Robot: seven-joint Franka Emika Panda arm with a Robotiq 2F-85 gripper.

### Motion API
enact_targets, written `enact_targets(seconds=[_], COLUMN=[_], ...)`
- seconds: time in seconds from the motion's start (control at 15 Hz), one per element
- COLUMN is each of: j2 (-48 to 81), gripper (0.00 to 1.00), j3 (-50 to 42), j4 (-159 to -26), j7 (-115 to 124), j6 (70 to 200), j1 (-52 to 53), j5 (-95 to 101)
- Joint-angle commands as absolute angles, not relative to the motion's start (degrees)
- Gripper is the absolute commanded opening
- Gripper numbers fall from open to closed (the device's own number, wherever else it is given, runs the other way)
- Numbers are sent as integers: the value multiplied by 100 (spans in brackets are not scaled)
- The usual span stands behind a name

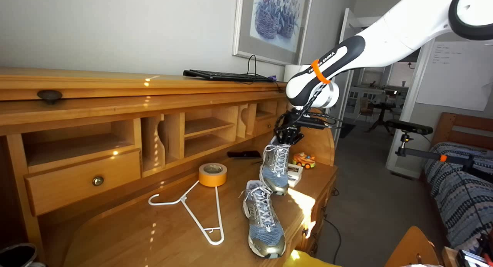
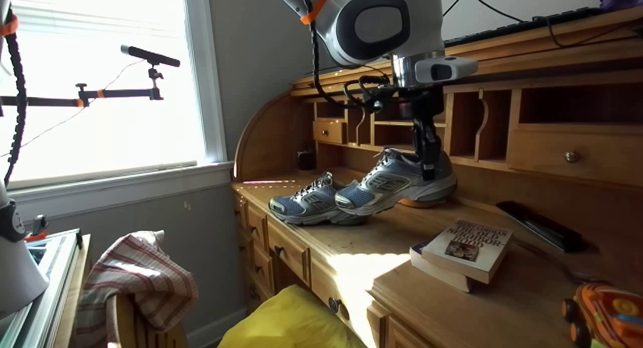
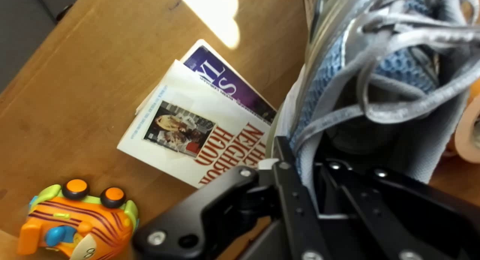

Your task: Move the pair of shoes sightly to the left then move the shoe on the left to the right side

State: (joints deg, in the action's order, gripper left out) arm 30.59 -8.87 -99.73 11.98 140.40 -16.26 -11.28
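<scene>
One shoe (image 2: 388, 183), tilted, held in the claw (image 3: 308, 160); second shoe (image 1: 265, 220), on the table (image 1: 123, 236); grasp done, placing apparently outstanding.

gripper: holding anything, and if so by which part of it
The tilted sneaker, pinched by the gripper at its collar's side wall toward the heel, one finger outside, one inside.
</scene>
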Motion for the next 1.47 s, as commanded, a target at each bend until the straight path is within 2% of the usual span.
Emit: enact_targets(seconds=[0.0,0.47,1.4], j2=[2941,3249,4136], gripper=[3,3,3], j3=[-682,-654,-701], j4=[-10056,-9717,-8900], j7=[247,-998,-724], j6=[13448,12581,12718], j1=[-1727,-1559,-1265], j5=[-1143,-517,139])
